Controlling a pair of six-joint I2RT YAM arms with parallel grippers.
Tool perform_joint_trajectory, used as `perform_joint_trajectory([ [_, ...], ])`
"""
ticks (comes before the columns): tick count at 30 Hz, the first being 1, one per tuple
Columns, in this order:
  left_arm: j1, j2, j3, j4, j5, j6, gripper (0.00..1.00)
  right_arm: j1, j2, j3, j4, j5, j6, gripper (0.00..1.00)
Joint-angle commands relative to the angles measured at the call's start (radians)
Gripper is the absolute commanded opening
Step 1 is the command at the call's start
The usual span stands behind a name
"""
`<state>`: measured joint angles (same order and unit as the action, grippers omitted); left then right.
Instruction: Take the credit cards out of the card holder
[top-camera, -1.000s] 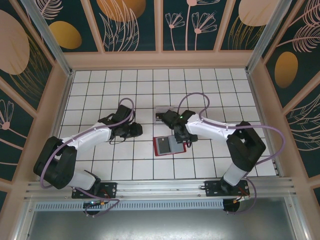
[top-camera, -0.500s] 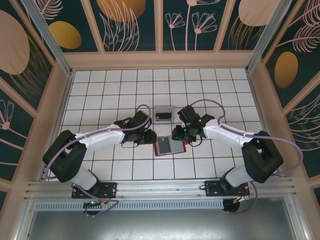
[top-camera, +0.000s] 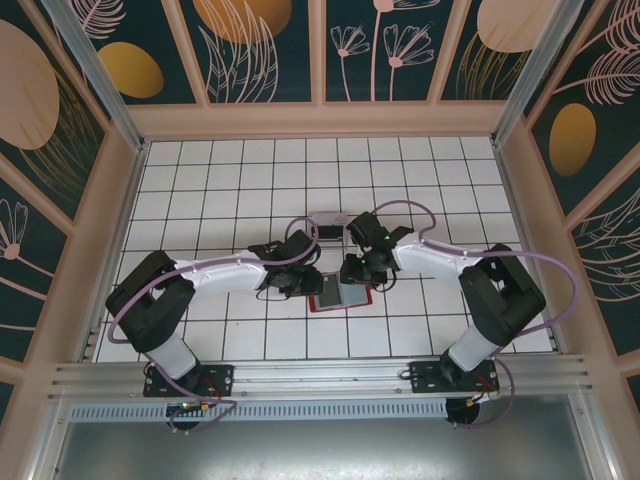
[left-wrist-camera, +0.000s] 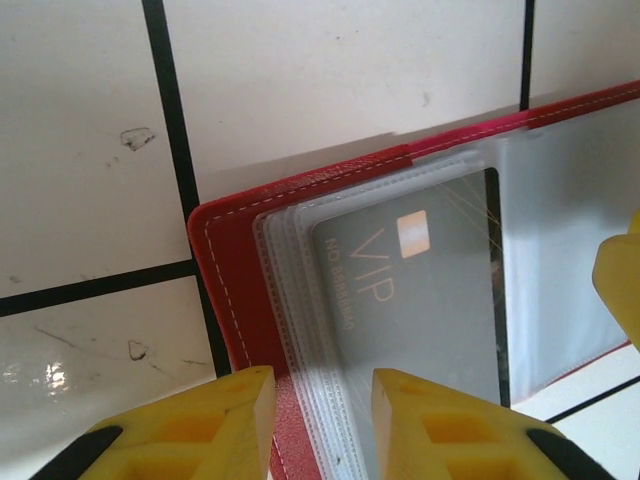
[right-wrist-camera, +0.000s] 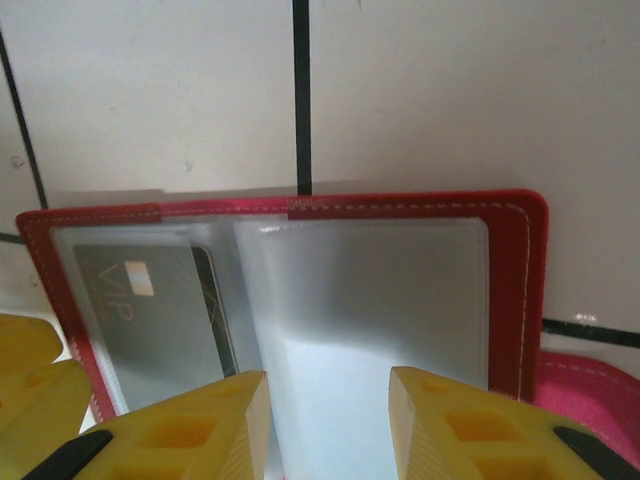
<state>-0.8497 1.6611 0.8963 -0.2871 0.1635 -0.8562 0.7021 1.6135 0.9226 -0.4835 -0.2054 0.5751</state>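
Both arms have closed in from either side onto the card holder (top-camera: 338, 298), which lies open on the tiles mid-table. The left gripper (left-wrist-camera: 320, 425) and right gripper (right-wrist-camera: 325, 425) hover over it, jaws apart, gripping nothing. One card is still in: the wrist views show a grey VIP card (left-wrist-camera: 410, 290) sleeved in its pocket, which the overhead view cannot resolve.

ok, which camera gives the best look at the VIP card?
Left wrist. The VIP card sits large and centred, lettering and chip readable through its clear sleeve in the card holder. Right wrist shows it smaller, at the holder's left, its right edge under another sleeve. Top external gives just a grey patch.
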Motion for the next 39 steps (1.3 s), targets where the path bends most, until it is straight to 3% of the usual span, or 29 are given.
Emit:
perform_joint_trajectory([
  [1,-0.009,0.023,0.020,0.003,-0.034,-0.023,0.32,0.031,0.042,0.053,-0.056,0.073,-0.021,0.38],
  [15,-0.009,0.047,0.014,-0.009,-0.036,-0.019,0.28,0.091,0.131,0.111,-0.098,0.133,-0.006,0.43],
  [39,-0.009,0.047,0.017,-0.050,-0.058,0.004,0.23,0.097,0.109,0.099,-0.102,0.147,0.015,0.58],
])
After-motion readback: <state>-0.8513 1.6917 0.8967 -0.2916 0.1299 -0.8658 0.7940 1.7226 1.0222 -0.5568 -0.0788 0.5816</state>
